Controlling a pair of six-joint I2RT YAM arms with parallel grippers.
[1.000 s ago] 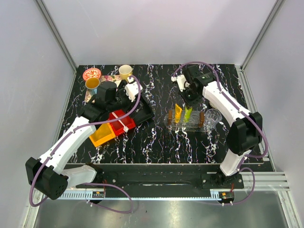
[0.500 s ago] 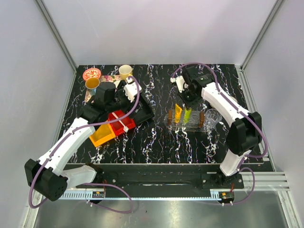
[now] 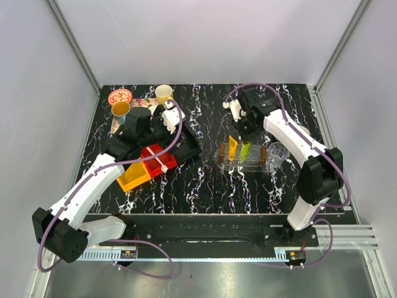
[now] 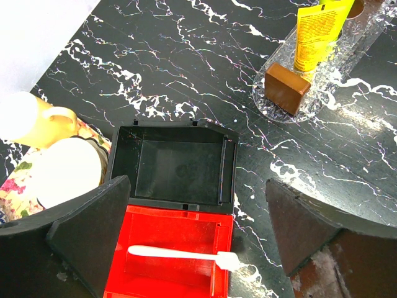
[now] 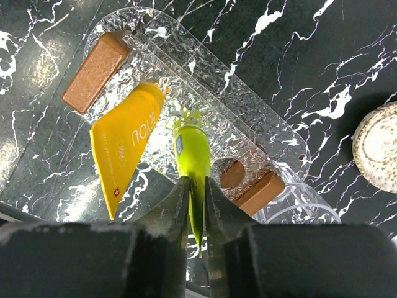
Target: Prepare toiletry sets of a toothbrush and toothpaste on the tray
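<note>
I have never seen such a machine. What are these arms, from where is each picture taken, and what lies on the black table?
These are two robot arms bolted at the near edge of the table, each ending in a two-finger gripper. The wide picture comes from a fixed camera above; the other two come from cameras on the wrists. The left gripper is open, above a red bin with a white toothbrush in it. The right gripper pinches the flat end of a lime green toothpaste tube, which stands beside an orange-yellow tube in a clear rack with brown ends. A yellow cup stands far back.
</note>
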